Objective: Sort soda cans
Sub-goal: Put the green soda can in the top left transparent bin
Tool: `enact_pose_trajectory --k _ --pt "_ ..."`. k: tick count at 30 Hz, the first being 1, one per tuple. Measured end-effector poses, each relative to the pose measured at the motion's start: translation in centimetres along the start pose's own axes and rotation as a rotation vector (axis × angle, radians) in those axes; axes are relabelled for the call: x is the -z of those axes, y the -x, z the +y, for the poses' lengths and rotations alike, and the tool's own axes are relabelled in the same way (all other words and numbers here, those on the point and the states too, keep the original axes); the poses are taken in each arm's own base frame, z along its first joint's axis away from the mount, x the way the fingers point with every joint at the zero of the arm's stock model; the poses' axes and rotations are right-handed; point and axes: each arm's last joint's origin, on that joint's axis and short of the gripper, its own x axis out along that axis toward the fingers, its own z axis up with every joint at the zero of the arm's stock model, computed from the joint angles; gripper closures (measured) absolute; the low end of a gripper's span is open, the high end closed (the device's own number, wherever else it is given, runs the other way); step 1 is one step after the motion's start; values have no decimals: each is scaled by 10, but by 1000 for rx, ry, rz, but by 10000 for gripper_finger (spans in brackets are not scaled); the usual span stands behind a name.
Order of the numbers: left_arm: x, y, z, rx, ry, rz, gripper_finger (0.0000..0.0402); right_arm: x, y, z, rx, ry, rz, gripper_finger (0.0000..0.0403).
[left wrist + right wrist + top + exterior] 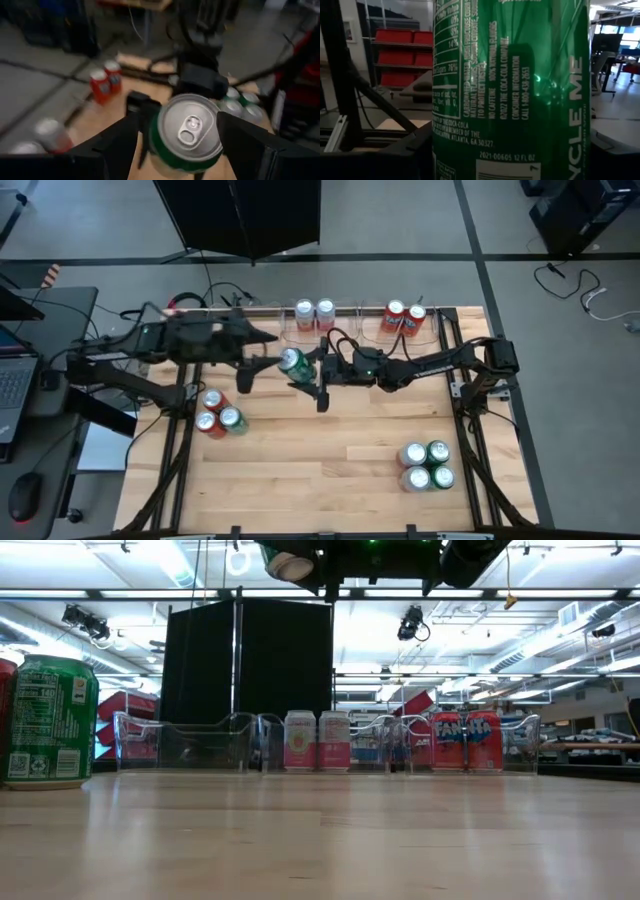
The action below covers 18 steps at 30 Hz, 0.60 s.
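Observation:
A green soda can (293, 362) hangs high over the middle of the table between my two grippers. My left gripper (272, 363) comes at it from the table's left, my right gripper (306, 372) from the right, and only the right one is shut on it. Two silver-white cans (314, 311) and two red cans (405, 316) stand in clear trays at the far edge. Two red cans and a green one (218, 418) stand on their bases at the near left. Several green and silver-white cans (427, 465) stand at the near right. My left gripper is open and empty, close to the green can's silver top (192, 131). It reaches in from the table's left, slanting a little downward. The can is lifted clear, its top turned up toward this arm's wrist. My right gripper has the can's printed wall (512, 95) between its two fingers (417, 150), which show at the can's two sides. It reaches level from the table's right. The can sits tilted in it and fills the wrist view; the pads themselves are hidden by the can.
The clear tray (185, 745) at the far left holds no cans. Black frame rails (468, 430) run along both table sides. Cables (200, 290) lie beyond the far edge, and a desk with a laptop (20, 380) stands left of the table.

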Motion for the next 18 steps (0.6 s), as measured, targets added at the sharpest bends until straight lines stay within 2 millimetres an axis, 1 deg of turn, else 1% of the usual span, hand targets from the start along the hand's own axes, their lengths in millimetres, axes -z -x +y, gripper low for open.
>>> enact_pose_trajectory --k 2,5,9,14,18 --pt "-3 -10 -4 18 10 75 130 0 0 0 -2 0 0 107" --pt "-11 -24 -9 20 8 134 130 1 0 0 -2 4 13 108" --pt "-20 -36 -13 0 -8 240 130 4 0 0 -3 5 40 110" --pt "-30 -41 -17 -14 6 319 130 5 0 1 -4 4 45 106" --pt "-28 -45 -18 -32 42 386 130 6 0 1 -10 6 62 110"
